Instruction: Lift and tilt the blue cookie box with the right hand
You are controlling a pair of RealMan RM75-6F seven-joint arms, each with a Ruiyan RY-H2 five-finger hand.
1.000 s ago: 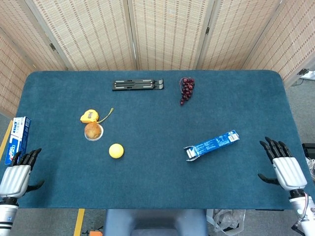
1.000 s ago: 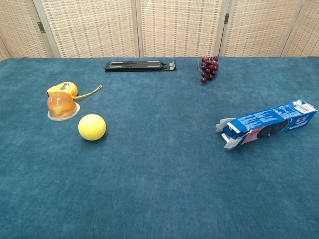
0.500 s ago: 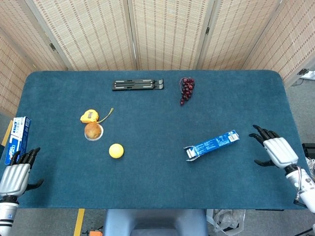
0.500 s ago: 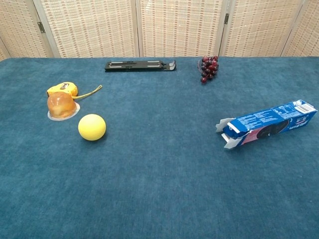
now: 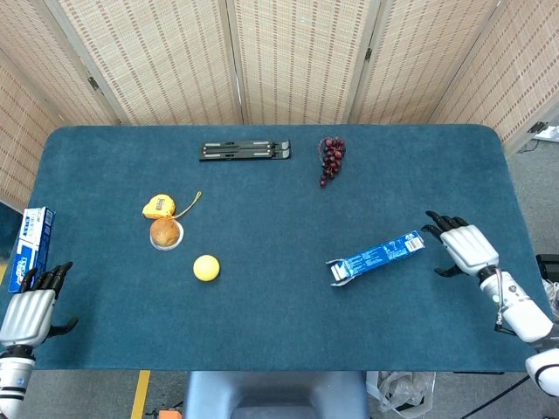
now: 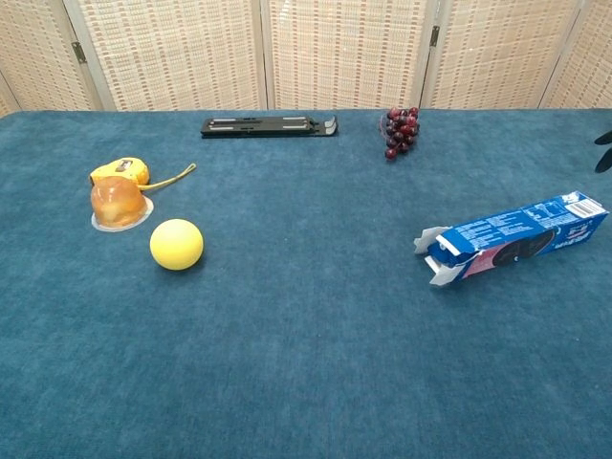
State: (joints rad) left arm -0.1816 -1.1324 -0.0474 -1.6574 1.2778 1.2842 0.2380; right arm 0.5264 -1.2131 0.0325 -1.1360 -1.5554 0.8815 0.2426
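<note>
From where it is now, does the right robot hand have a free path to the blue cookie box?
Probably yes. The right robot hand is open just beyond the closed end of the blue cookie box, with only bare tabletop between them. The grapes lie well clear of that path.

Printed text on cookie box.

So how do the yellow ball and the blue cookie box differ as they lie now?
The yellow ball is round and plain; the blue cookie box is long, flat-sided and printed. The ball sits on the table's left half, the box on the right, near the right hand. The box's near end gapes, flaps splayed. Both rest untouched on the cloth.
</note>
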